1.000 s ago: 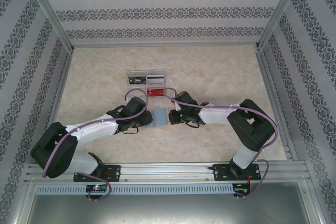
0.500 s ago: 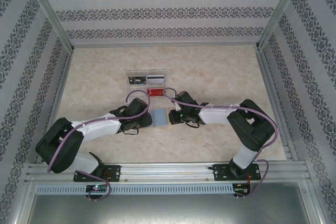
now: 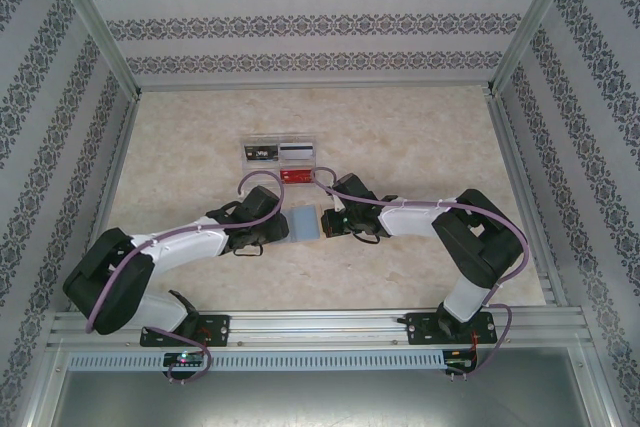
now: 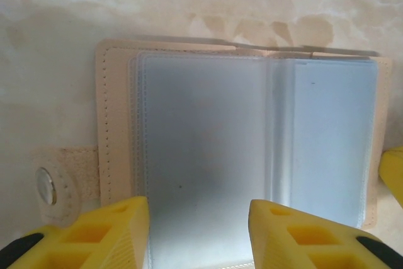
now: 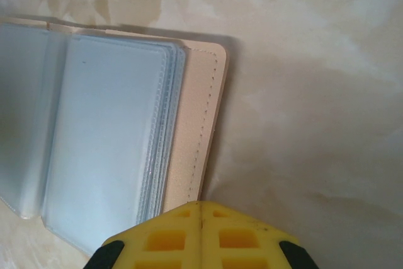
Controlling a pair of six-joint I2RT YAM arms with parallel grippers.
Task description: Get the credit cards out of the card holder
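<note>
The tan card holder (image 3: 303, 223) lies open flat on the table between both grippers. In the left wrist view its stitched cover (image 4: 116, 124) frames clear sleeves; no credit card shows through the left page or the right. My left gripper (image 4: 198, 212) is open, its yellow fingers (image 4: 119, 231) standing apart over the near edge of the left page. My right gripper (image 5: 200, 206) is shut, its tips resting at the near corner of the holder's right cover (image 5: 195, 137), beside the stack of sleeves (image 5: 107, 149).
A clear plastic tray (image 3: 280, 159) with black, silver and red cards sits just behind the holder. The holder's snap strap (image 4: 47, 184) sticks out to the left on the marbled table (image 5: 315, 92). Patterned walls and metal rails enclose the table.
The left arm's elbow and shoulder have shifted a little. Both grippers stay at the holder, and the holder has not moved.
</note>
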